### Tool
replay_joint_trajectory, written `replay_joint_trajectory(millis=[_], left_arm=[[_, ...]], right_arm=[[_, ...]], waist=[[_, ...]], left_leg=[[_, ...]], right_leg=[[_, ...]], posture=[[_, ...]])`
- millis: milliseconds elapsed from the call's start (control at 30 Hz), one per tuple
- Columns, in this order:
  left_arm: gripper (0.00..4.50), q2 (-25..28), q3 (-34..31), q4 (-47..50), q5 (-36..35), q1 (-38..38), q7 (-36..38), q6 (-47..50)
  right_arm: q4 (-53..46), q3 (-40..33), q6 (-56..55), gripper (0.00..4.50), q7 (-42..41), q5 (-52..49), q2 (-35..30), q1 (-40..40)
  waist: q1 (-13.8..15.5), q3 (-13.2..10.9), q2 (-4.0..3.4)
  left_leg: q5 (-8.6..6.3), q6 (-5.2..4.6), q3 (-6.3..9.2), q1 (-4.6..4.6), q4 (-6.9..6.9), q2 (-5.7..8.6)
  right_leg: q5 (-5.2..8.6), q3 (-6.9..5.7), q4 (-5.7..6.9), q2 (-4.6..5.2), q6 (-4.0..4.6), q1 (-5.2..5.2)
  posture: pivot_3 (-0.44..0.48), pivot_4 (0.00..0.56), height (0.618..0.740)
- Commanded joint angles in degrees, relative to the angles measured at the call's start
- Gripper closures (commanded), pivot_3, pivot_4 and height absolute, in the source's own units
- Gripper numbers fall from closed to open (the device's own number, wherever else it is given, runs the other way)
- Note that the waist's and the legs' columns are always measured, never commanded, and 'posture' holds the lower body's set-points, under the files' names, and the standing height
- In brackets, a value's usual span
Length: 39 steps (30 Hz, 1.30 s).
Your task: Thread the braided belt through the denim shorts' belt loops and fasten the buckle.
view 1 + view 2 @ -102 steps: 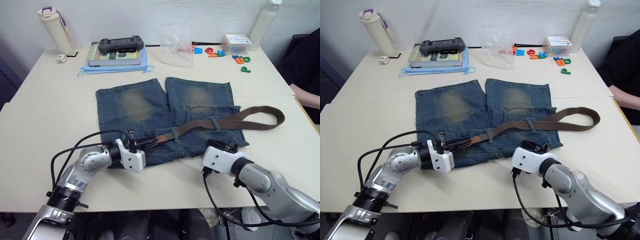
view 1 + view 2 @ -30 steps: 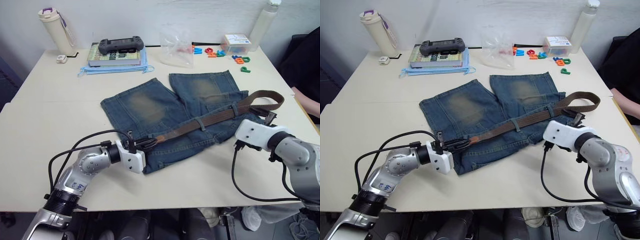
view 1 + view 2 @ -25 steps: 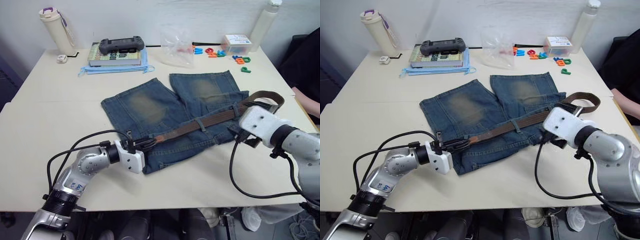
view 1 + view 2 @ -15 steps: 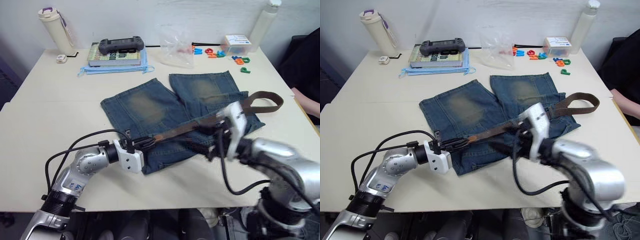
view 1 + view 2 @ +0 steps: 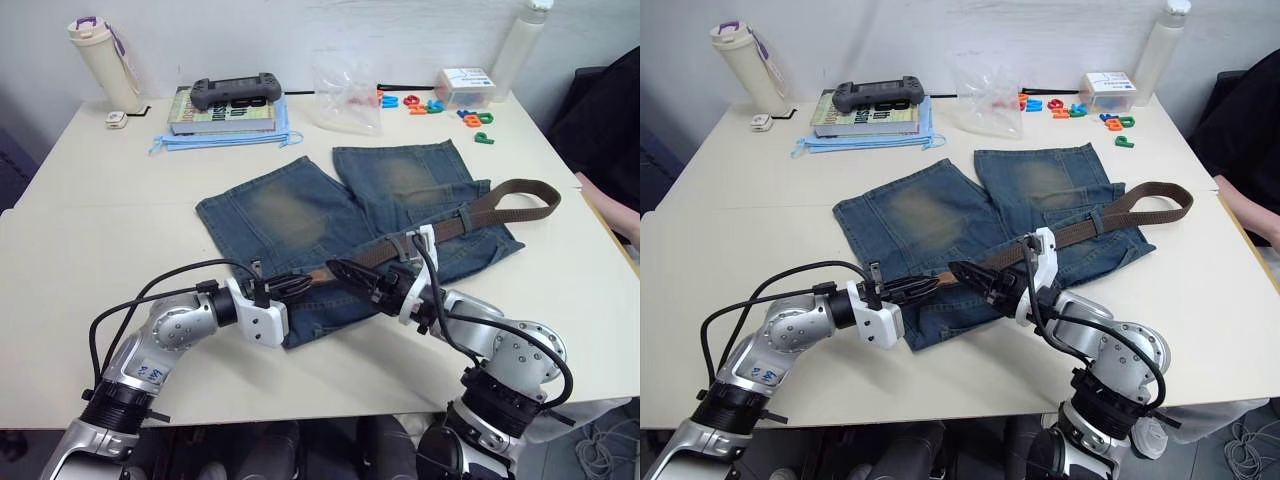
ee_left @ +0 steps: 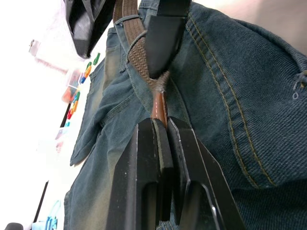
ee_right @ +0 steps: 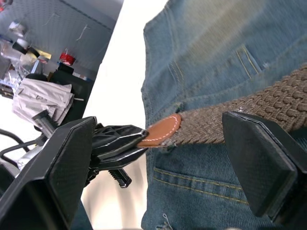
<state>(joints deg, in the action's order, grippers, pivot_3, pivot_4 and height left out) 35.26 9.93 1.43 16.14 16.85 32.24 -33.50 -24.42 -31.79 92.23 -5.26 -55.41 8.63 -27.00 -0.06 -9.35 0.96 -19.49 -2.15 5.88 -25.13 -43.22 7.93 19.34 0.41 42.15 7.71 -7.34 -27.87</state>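
The denim shorts (image 5: 330, 205) lie flat mid-table, waistband toward me. The braided belt (image 5: 440, 228) runs diagonally over the waistband, under a belt loop (image 5: 466, 214), and curls round at the right (image 5: 530, 196). My left gripper (image 5: 296, 283) is shut on the belt's tan tip (image 6: 159, 108) at the waistband's left part. My right gripper (image 5: 352, 278) stands open just right of it. Its two fingers (image 7: 259, 158) straddle the braided strap (image 7: 249, 110) without touching it. The buckle is hidden.
At the back stand a cream flask (image 5: 95, 55), books with a game controller (image 5: 232, 92), a plastic bag (image 5: 345, 90), coloured letters (image 5: 440, 105) and a white bottle (image 5: 505, 50). A person's dark sleeve (image 5: 610, 110) is at the right edge.
My right arm has swung from the shorts' right side across to the belt's tip end, beside my left gripper. The left gripper has kept its hold in place.
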Motion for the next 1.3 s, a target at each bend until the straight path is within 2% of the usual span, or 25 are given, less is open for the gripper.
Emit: replay_joint_trajectory(millis=[33,200,333,500,767,1000,1100,1133,1300], left_arm=[[4.5,0.7,-2.38,2.18,-0.07,-0.15,-1.89,-0.19],[4.5,1.11,-2.73,1.81,0.93,-0.26,-2.8,-0.22],[4.5,1.05,-2.65,1.91,0.86,-0.22,-3.45,-0.17],[4.5,1.44,-2.89,3.23,-1.65,-1.07,-2.94,-1.3],[4.5,3.49,-4.11,3.57,-2.69,-3.08,-2.44,-3.48],[4.5,3.83,-4.13,4.46,-2.86,-3.96,-2.64,-4.02],[4.5,3.78,-4.07,4.34,-2.67,-3.69,-2.63,-3.99],[4.5,3.69,-4.01,4.42,-2.67,-3.42,-2.6,-3.86],[4.5,3.5,-3.79,4.62,-2.61,-3.25,-2.67,-4.1]], right_arm=[[1.72,-1.71,0.27,0.02,7.31,-10.08,0.22,0.18],[4.09,-2.57,0.14,0.02,16.58,-22.53,-1.38,0.69],[6.11,5.13,-7.46,0.02,26.72,-37.47,-6.5,4.98],[9.4,13.33,-18.41,0.02,34.37,-45.97,-12.59,6.07],[12.51,19.48,-31.15,0.02,36.47,-50.95,-17.82,4.84],[11.86,23.38,-36.98,0.02,36.27,-53.76,-20.73,4.88],[11.24,24.99,-38.5,0.8,36.0,-54.1,-21.37,5.18],[11.02,25.5,-38.96,1.18,35.91,-54.16,-21.53,5.26],[10.57,26.94,-40.85,3.59,35.43,-54.0,-22.17,5.52]], waist=[[-0.18,0.0,-0.01],[-0.18,0.0,-0.02],[-0.15,0.0,-0.02],[-0.51,0.0,-0.02],[-0.55,0.0,-0.01],[-0.45,0.0,-0.01],[-0.37,0.0,-0.01],[-0.34,0.0,-0.01],[-0.26,0.0,-0.02]], left_leg=[[0.0,0.0,-0.01,-0.01,0.0,0.0],[0.01,0.01,-0.05,-0.04,0.0,0.0],[0.01,0.0,-0.08,-0.13,-0.03,0.01],[0.03,-0.01,-0.24,-0.3,-0.12,0.01],[0.05,-0.01,-0.23,-0.32,-0.15,-0.01],[0.04,-0.03,-0.23,-0.32,-0.14,-0.01],[0.04,-0.03,-0.23,-0.33,-0.14,-0.01],[0.04,-0.03,-0.23,-0.33,-0.15,-0.01],[0.04,-0.03,-0.23,-0.33,-0.14,-0.01]], right_leg=[[0.0,0.01,0.02,0.0,0.0,-0.02],[0.02,0.07,0.18,0.0,0.04,-0.15],[0.03,0.1,0.3,0.02,0.05,-0.27],[0.03,0.25,0.45,0.06,0.05,-0.52],[0.05,0.23,0.5,0.04,0.07,-0.55],[0.05,0.24,0.51,0.02,0.07,-0.56],[0.05,0.24,0.5,0.02,0.07,-0.56],[0.05,0.24,0.5,0.02,0.07,-0.56],[0.05,0.24,0.49,0.02,0.07,-0.56]], posture=[[0.0,0.15,0.659],[0.0,0.15,0.659],[0.0,0.15,0.659],[0.0,0.15,0.659],[0.0,0.15,0.659],[0.0,0.15,0.659],[0.0,0.15,0.659],[0.0,0.15,0.659],[0.0,0.15,0.659]])
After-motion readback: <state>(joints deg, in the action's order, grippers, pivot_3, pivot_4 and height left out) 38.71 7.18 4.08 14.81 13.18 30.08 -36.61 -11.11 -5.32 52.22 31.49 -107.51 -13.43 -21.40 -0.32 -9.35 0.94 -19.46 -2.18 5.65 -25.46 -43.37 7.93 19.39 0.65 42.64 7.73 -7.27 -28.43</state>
